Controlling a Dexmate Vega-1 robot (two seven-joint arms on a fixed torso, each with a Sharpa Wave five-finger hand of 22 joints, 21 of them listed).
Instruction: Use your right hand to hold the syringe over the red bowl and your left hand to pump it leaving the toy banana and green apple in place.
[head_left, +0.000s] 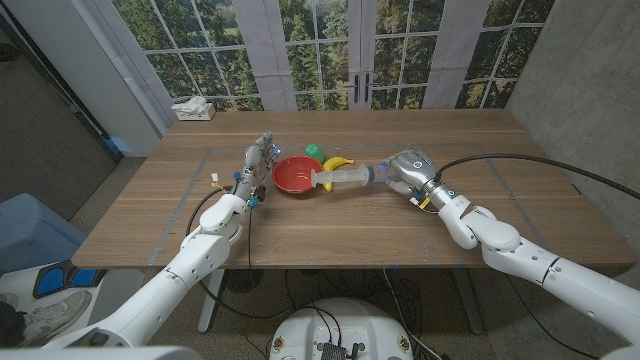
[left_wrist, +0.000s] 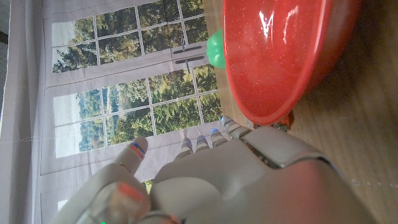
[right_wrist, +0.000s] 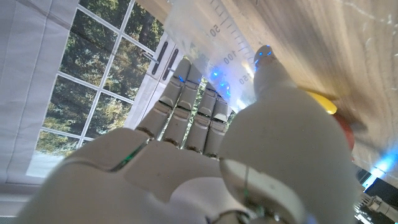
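Note:
The red bowl (head_left: 293, 174) sits mid-table, with the green apple (head_left: 314, 151) behind it and the toy banana (head_left: 338, 162) at its right rim. My right hand (head_left: 404, 171) grips the clear syringe (head_left: 347, 178) by its right end, holding it level with the plunger end over the bowl's right edge. In the right wrist view my fingers (right_wrist: 198, 118) wrap the marked barrel (right_wrist: 214, 34), with the banana (right_wrist: 321, 102) beyond. My left hand (head_left: 258, 160) stands just left of the bowl, fingers apart, holding nothing. The left wrist view shows the bowl (left_wrist: 280, 56) and apple (left_wrist: 216, 50) past that hand (left_wrist: 217, 180).
A tissue box (head_left: 193, 108) sits at the table's back left corner. A small white object (head_left: 215, 180) lies left of my left wrist. A black cable (head_left: 520, 165) loops over the table's right side. Windows stand behind the table.

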